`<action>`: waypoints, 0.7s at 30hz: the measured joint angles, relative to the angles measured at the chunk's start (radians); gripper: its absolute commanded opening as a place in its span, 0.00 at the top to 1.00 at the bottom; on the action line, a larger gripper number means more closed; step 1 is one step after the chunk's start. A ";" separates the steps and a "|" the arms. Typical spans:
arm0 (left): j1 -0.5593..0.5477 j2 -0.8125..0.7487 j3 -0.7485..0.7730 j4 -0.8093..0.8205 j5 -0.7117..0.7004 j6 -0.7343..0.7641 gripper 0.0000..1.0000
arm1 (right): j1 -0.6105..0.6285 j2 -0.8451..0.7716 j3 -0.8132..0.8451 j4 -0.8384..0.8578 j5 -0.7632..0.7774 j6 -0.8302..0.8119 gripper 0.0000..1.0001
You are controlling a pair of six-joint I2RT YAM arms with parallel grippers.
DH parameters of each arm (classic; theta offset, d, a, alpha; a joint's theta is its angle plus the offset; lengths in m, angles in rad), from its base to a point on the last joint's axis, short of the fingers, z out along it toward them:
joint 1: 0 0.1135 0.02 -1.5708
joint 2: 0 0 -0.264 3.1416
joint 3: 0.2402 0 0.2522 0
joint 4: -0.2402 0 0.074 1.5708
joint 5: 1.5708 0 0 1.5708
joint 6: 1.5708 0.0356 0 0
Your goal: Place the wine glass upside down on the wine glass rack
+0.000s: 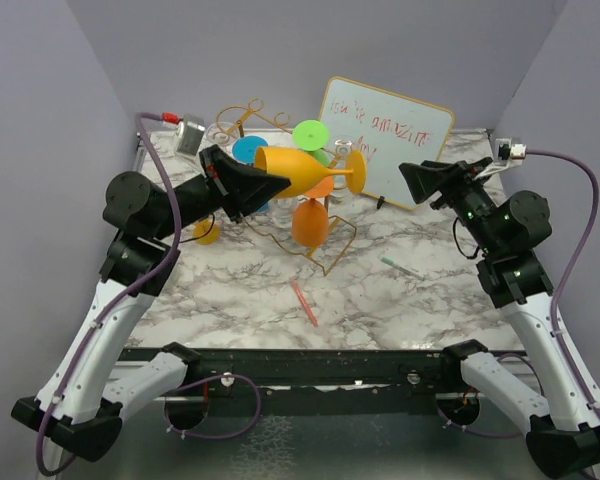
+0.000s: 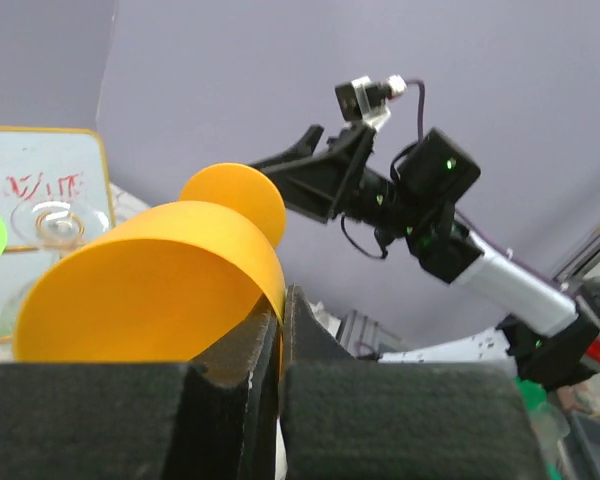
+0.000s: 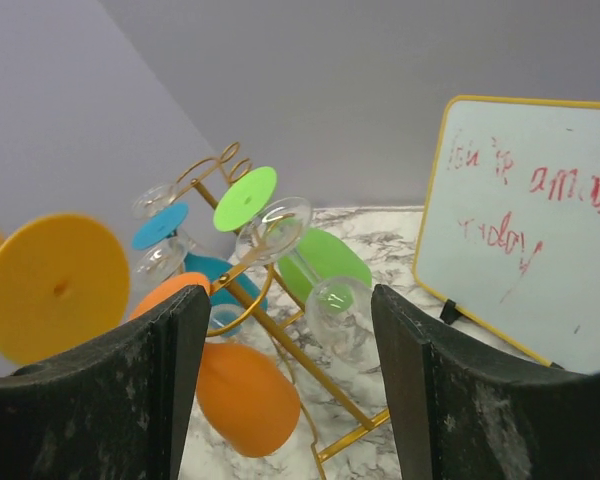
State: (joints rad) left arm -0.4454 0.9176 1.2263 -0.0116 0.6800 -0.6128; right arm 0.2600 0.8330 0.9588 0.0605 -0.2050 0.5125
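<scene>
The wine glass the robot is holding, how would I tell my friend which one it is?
Find the gold wire rack left of the whiteboard on the marble table. There the left claw grips a yellow-orange wine glass by its bowl. It is the only glass lying sideways in the air; the darker orange one hangs bowl-down on the rack.

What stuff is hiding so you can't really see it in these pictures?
1. Left wrist view: the stem of the wine glass is hidden behind its own bowl.
2. Right wrist view: only that glass's base shows. The left edge cuts off the rest.
3. Right wrist view: the writing on the whiteboard is cut off by the right edge.
4. Top view: a small yellow thing is half hidden by the left arm and too small to name.
</scene>
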 measured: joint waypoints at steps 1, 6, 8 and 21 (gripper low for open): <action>0.000 0.031 0.014 0.051 -0.002 -0.043 1.00 | 0.000 -0.006 0.000 0.005 -0.024 -0.007 0.27; 0.000 0.159 0.071 0.171 -0.006 -0.175 1.00 | 0.000 -0.040 0.000 0.039 -0.141 -0.045 0.25; 0.000 0.193 0.076 0.191 -0.022 -0.213 1.00 | 0.000 -0.053 -0.001 0.068 -0.200 -0.062 0.25; -0.009 0.282 0.140 0.330 -0.108 -0.335 1.00 | 0.000 0.098 0.052 0.298 -0.365 -0.135 0.28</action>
State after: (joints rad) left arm -0.4541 1.1992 1.3659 0.3183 0.5716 -0.9478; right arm 0.2600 0.9306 1.0107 0.3584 -0.5701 0.3779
